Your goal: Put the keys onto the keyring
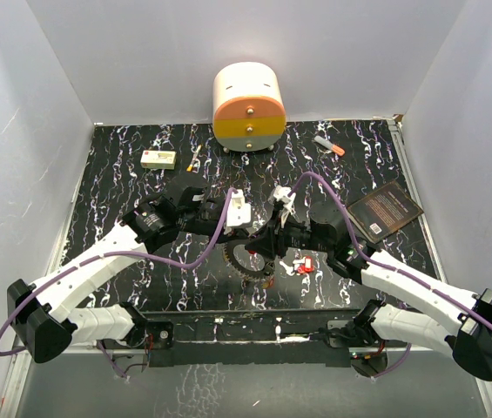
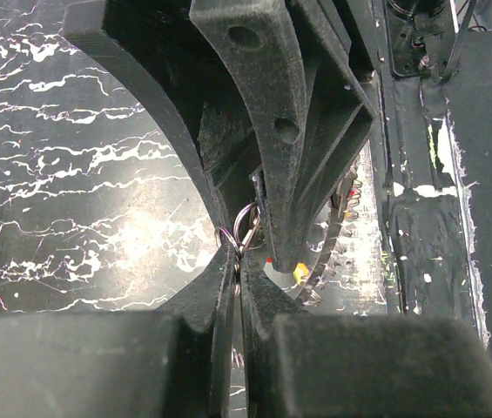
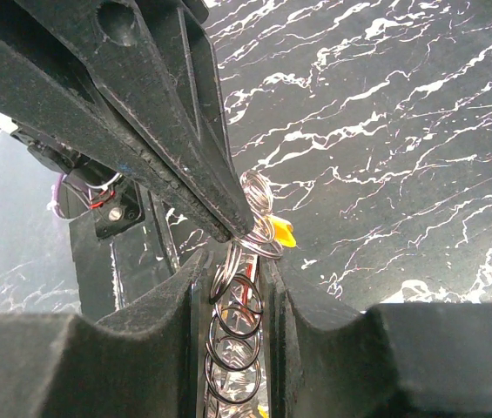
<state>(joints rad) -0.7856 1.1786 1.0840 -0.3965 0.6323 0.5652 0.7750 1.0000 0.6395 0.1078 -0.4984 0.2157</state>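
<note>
Both grippers meet mid-table, tip to tip. The right gripper (image 3: 235, 272) is closed partway on the big keyring, whose rim carries small wire loops (image 3: 235, 326). The keyring's rim runs 6 to 12 o'clock in the right wrist view, straight out along its fingers. The left gripper (image 2: 239, 261) is pinched fully shut on one of those small loops. In the right wrist view it comes in from 11 o'clock.

One of the keys, the yellow-headed key (image 3: 280, 231), hangs just beside the pinch at 3 o'clock; we can't tell which loop it sits on. In the top view the keyring (image 1: 247, 261) is held up off the table at 6 o'clock from the pinch, just under both wrists. Its jagged rim (image 2: 337, 252) shows at 3 o'clock in the left wrist view. The red keys (image 1: 302, 266) lie loose at 3 o'clock of the keyring, nearer the right arm.

We judge the keyring is already up in both grippers, about equally near both arms.
</note>
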